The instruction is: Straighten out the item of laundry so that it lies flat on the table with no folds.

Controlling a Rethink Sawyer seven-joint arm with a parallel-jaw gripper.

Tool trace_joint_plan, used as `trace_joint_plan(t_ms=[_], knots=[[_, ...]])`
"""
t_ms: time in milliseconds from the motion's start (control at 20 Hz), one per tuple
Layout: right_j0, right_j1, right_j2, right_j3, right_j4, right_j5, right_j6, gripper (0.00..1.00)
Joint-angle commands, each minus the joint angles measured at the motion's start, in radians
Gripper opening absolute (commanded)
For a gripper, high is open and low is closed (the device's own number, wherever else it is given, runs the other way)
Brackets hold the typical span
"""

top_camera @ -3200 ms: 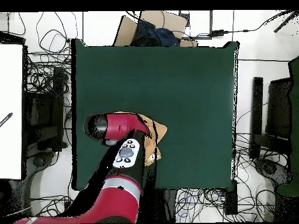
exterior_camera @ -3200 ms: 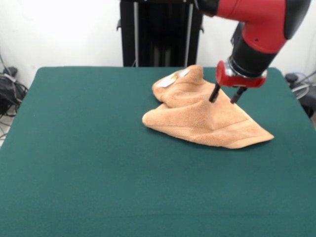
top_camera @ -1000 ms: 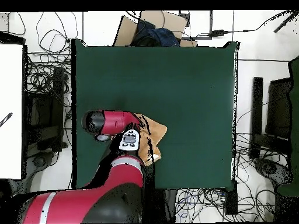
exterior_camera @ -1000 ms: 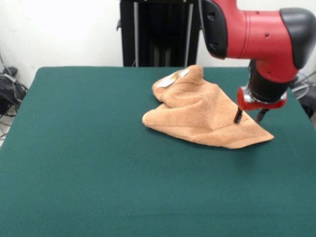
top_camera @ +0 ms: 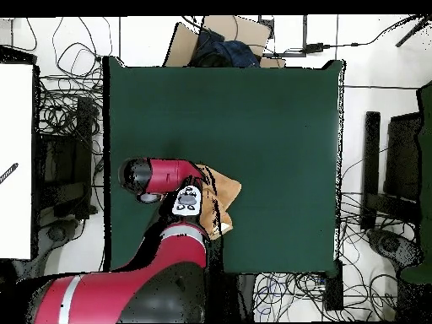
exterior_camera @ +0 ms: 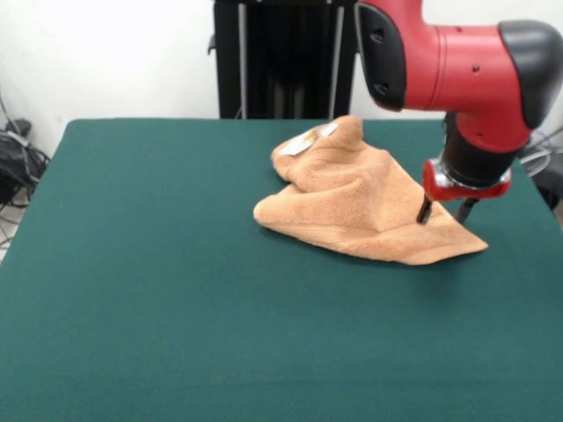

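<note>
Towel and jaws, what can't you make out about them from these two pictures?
- Overhead view: most of the towel lies under the red arm; only one edge shows.
- Overhead view: the gripper is hidden below the arm's wrist.
- Front view: whether the gripper pinches cloth or only touches the towel; the tips meet it at a fold.
- Front view: the white label is too small to read.

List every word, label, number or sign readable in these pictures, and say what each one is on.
No text can be read in either view.
The small white label on the towel: any print is too small to read.
The white panel on the robot arm: its dark marks are too blurred to read.
</note>
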Motion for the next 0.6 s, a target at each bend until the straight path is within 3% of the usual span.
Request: trace_joint_plan(t_ms=[50, 150, 200, 600], knots=[[0.014, 0.023, 0.065, -0.035, 0.025, -0.070, 0.192, 1.00], [0.018, 0.023, 0.060, -0.037, 0.025, -0.065, 0.196, 1.00], [0.020, 0.023, 0.058, -0.039, 0.025, -0.063, 0.198, 0.00], [0.026, 0.019, 0.048, -0.046, 0.022, -0.052, 0.200, 0.00]])
